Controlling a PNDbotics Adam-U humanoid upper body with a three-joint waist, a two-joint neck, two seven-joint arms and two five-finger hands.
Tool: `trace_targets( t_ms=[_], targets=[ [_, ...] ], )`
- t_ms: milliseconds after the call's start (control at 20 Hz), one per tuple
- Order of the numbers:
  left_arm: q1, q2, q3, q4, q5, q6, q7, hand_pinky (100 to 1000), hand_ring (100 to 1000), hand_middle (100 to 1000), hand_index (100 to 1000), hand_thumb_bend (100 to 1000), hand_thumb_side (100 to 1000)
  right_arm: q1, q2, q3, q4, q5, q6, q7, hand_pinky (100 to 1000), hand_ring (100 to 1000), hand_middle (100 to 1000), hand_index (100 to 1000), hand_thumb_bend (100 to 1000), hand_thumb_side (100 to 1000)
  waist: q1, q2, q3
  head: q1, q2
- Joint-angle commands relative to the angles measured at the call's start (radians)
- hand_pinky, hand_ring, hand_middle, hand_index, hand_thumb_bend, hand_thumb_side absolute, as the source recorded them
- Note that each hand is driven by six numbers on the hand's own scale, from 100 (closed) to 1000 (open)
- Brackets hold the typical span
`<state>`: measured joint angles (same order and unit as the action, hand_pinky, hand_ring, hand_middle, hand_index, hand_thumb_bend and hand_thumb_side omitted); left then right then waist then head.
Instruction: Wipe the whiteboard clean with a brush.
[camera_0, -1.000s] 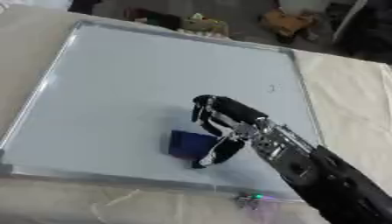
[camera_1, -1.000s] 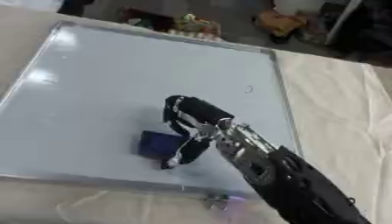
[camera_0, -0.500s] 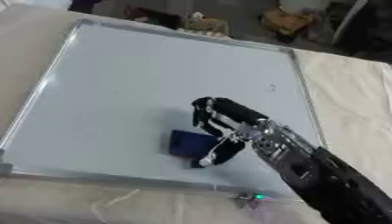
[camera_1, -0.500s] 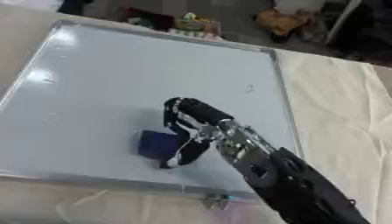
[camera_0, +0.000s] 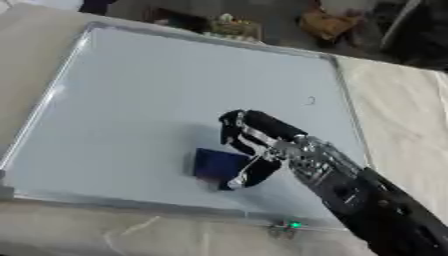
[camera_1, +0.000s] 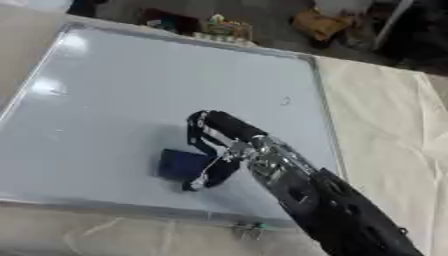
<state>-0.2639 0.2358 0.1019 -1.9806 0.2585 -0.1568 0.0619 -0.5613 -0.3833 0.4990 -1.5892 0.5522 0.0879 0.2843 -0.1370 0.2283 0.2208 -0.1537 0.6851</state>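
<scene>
The whiteboard (camera_0: 157, 85) lies flat on the cloth-covered table, with one small dark mark (camera_0: 311, 100) near its right edge. A dark blue block-shaped brush (camera_0: 217, 164) rests on the board's lower middle. My right hand (camera_0: 262, 137) comes in from the lower right and arches over the brush's right end. Its fingers (camera_1: 199, 131) curl down at the brush's far edge. The thumb (camera_1: 208, 176) reaches along the near edge, so the brush sits between them. My left hand shows in neither view.
A small object with a green light (camera_0: 293, 225) lies on the beige cloth just below the board's front frame. Boxes and clutter (camera_0: 328, 25) stand on the floor beyond the far edge. Bare cloth (camera_1: 385, 125) stretches to the board's right.
</scene>
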Motion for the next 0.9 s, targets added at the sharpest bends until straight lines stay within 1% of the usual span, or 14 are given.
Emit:
trace_targets(
  t_ms=[50, 100, 150, 200, 450, 550, 700, 900],
  targets=[
    [-0.010, 0.004, 0.006, -0.019, -0.002, 0.001, 0.001, 423, 491, 450, 632, 113, 999, -0.007, -0.014, -0.015, 0.011, -0.013, 0.002, 0.010, 825, 941, 603, 100, 670, 138, 0.010, -0.013, 0.001, 0.001, -0.004],
    [-0.010, 0.004, 0.006, -0.019, -0.002, 0.001, 0.001, 423, 491, 449, 632, 112, 999, -0.007, -0.013, -0.015, 0.018, -0.016, 0.001, 0.016, 829, 950, 623, 100, 666, 132, 0.011, -0.012, 0.001, 0.000, -0.004],
    [-0.009, 0.004, 0.006, -0.019, -0.002, 0.001, 0.001, 423, 491, 449, 632, 112, 999, -0.006, -0.012, -0.015, 0.025, -0.018, 0.000, 0.023, 829, 951, 623, 100, 665, 132, 0.011, -0.012, 0.001, 0.000, -0.005],
    [-0.009, 0.003, 0.006, -0.019, -0.003, 0.001, 0.001, 423, 490, 449, 632, 112, 1000, -0.006, -0.011, -0.017, 0.030, -0.021, -0.001, 0.028, 832, 955, 630, 100, 637, 192, 0.011, -0.011, 0.001, 0.000, -0.005],
    [-0.009, 0.001, 0.007, -0.019, -0.005, 0.003, 0.002, 423, 489, 448, 631, 112, 1000, -0.007, -0.007, -0.025, 0.045, -0.039, -0.009, 0.048, 837, 961, 637, 100, 626, 188, 0.011, -0.007, 0.002, 0.000, -0.004],
    [-0.008, 0.001, 0.007, -0.019, -0.006, 0.003, 0.002, 423, 489, 447, 630, 111, 1000, -0.007, -0.005, -0.028, 0.048, -0.045, -0.012, 0.052, 834, 955, 623, 100, 626, 188, 0.011, -0.006, 0.003, 0.000, -0.004],
    [-0.008, 0.001, 0.007, -0.019, -0.007, 0.004, 0.003, 422, 489, 446, 630, 111, 1000, -0.009, -0.003, -0.030, 0.049, -0.049, -0.014, 0.051, 819, 931, 565, 100, 625, 181, 0.012, -0.005, 0.005, 0.000, -0.004],
    [-0.006, -0.001, 0.007, -0.019, -0.009, 0.006, 0.004, 422, 488, 446, 629, 110, 1000, -0.010, 0.000, -0.031, 0.052, -0.055, -0.014, 0.053, 811, 913, 533, 100, 610, 163, 0.013, -0.003, 0.007, -0.001, -0.005]
  ],
)
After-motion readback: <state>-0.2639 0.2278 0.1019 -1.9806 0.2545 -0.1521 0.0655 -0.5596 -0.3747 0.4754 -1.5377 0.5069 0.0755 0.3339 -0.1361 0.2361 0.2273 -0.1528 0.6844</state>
